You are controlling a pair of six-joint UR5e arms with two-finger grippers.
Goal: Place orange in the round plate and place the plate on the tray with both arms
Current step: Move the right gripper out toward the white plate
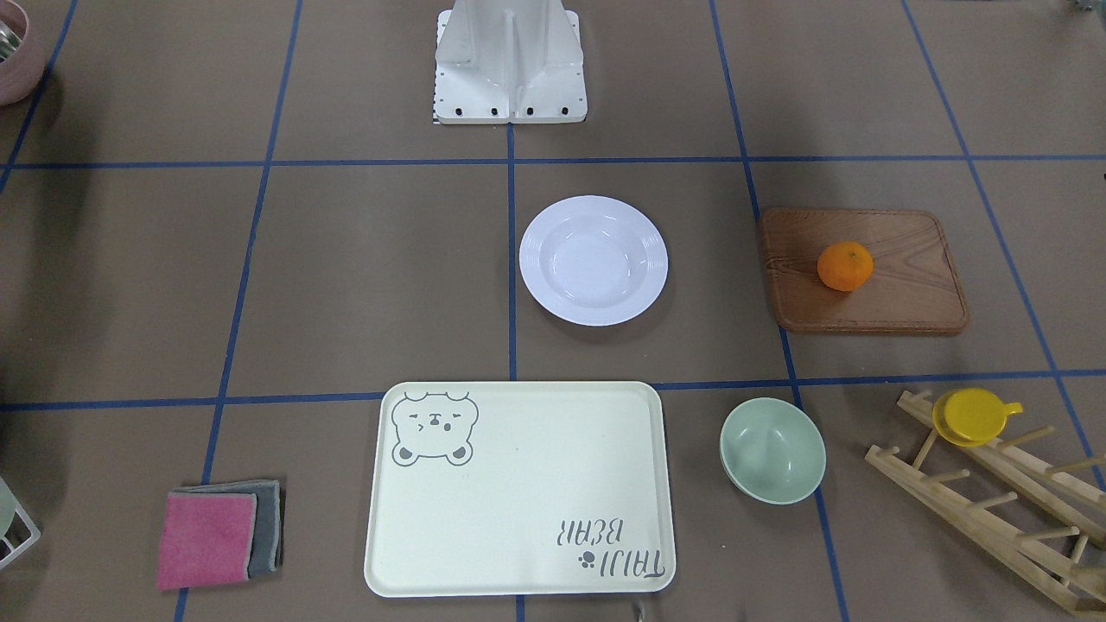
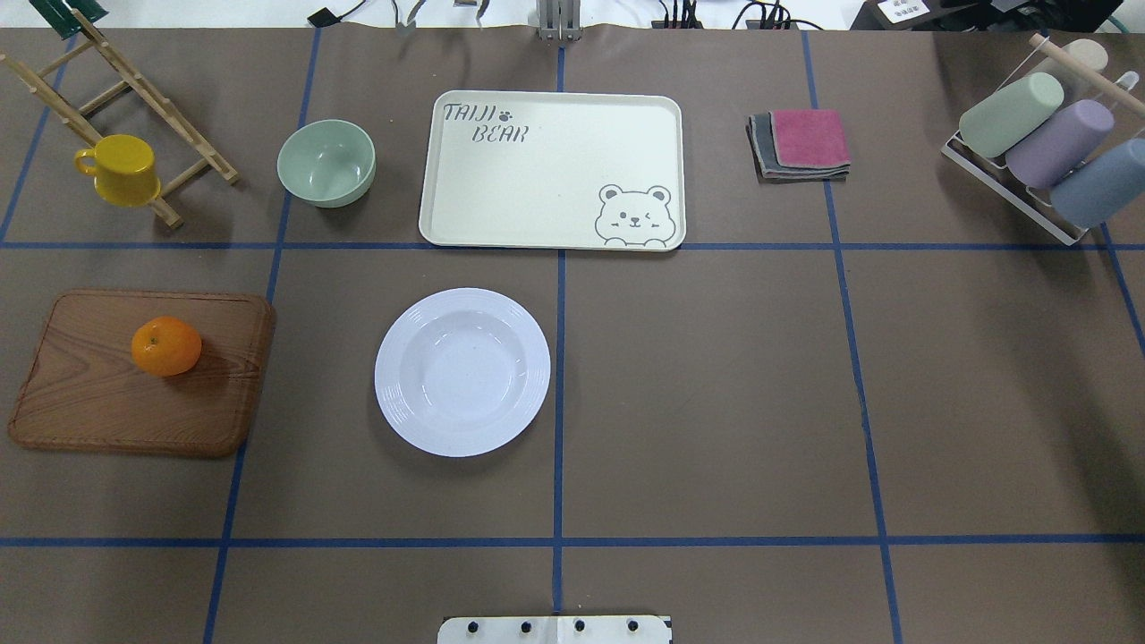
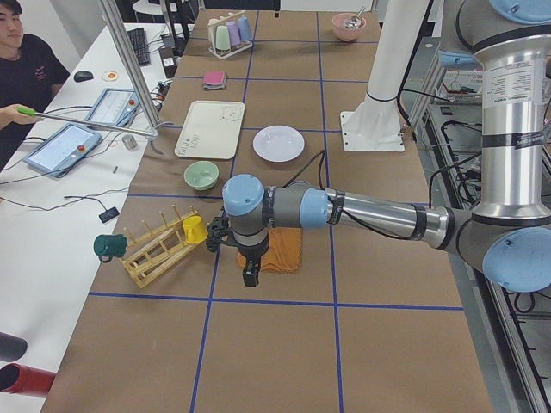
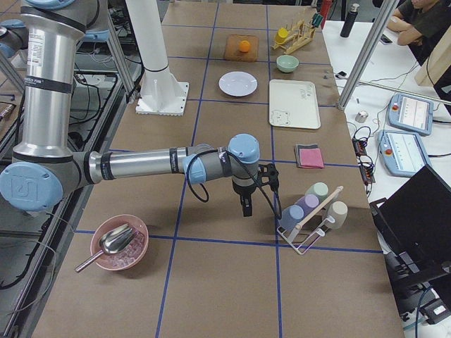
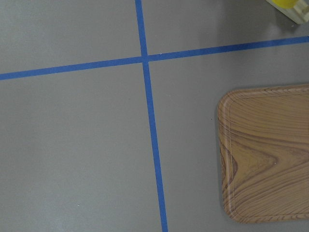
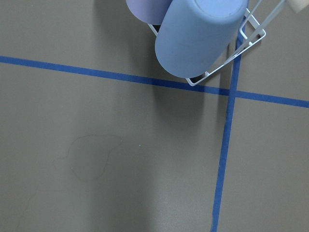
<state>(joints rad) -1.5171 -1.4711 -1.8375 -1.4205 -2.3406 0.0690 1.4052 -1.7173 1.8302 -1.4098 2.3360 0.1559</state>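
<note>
Brown bench (image 2: 716, 402) w/ blue tape grid, work desks along the far side. Orange (image 2: 166, 346) sits on wooden board (image 2: 89, 402) at robot's L side. Round plate (image 2: 389, 376) lies flat on bench to R of board, apart from it, just L of centre tape line. Tray (image 2: 537, 179) lies beyond plate, farther from robot and not touching it, w/ bear face at its near-R corner. Green bowl (image 2: 326, 163) stands just L of tray. Yellow cup (image 2: 121, 170) sits on wooden rack (image 2: 54, 103) at far L corner. Pink & grey cloths (image 2: 801, 143) lie R of tray, pastel tumblers (image 2: 1060, 143) in wire rack at far R. L claw (image 3: 250, 275) hangs above bench near board's edge, pointing down, apart from orange; whether its fingers are apart or together, can't tell from side view. R claw (image 4: 246, 208) hangs above bare bench near tumblers, pointing down; can't tell its state either.
</note>
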